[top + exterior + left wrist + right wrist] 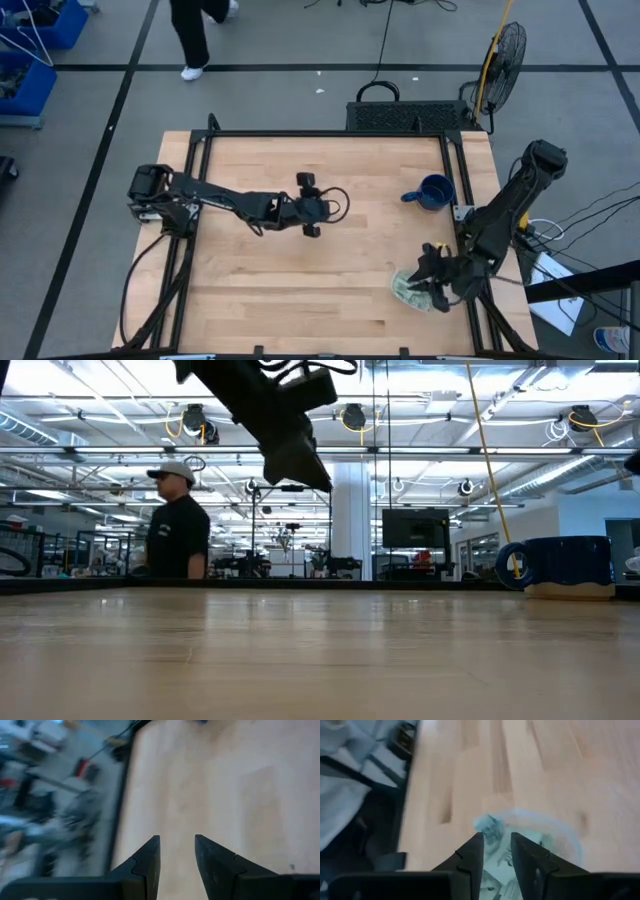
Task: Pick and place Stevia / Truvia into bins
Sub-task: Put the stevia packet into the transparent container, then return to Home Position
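pale wooden bench (300, 260) is carrying everything. the left gripper (309, 205) is hanging above the bench's middle, fingers narrowly apart, holding nothing. the right gripper (496, 851) is hovering over the clear bin (565, 832) near the front right corner, fingers slightly parted. green-white sachets (495, 831) are lying in the bin. a blue mug (433, 192) is sitting toward the right edge.

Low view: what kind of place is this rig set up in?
Likely a big open industrial lab or workshop: exposed ceiling trusses with hanging cable reels, a monitor on a stand, and a person walking beyond the wooden table.
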Robot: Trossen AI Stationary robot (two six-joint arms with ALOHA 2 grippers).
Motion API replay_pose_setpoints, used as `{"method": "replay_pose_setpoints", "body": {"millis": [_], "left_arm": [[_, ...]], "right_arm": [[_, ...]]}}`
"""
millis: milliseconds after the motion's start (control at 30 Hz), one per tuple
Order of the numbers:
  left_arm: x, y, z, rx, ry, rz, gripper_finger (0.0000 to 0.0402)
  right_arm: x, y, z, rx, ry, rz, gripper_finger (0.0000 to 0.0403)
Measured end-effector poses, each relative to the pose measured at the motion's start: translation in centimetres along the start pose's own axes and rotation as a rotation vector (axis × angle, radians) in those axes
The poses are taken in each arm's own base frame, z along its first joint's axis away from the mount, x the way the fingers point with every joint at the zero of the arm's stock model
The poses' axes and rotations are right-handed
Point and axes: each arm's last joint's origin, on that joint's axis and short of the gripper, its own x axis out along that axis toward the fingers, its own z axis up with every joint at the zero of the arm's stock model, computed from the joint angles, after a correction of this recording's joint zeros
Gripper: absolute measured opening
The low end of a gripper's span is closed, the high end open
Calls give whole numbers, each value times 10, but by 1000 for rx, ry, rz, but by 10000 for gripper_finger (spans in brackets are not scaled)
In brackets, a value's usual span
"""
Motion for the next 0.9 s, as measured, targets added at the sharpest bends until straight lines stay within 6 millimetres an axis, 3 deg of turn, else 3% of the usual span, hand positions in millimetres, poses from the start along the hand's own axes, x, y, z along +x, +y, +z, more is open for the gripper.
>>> {"method": "replay_pose_setpoints", "body": {"millis": [100, 200, 400, 533, 700, 900], "left_arm": [[-13, 6, 1, 48, 57, 135, 129], [-41, 18, 5, 39, 57, 226, 129], [-127, 55, -1, -88, -68, 95, 129], [-183, 85, -28, -312, -116, -40, 129], [-225, 100, -74, -484, -110, -203, 129], [-232, 92, -125, -555, -179, -211, 129]], "right_arm": [[-14, -1, 9, -80, -52, 62, 94], [-33, -6, 22, -213, -143, 118, 90], [-76, -27, 46, -583, -485, -52, 76], [-95, -39, 51, -516, -619, -134, 70], [-88, -54, 39, -486, -660, -203, 62], [-67, -69, 24, -460, -777, -217, 59]]}}
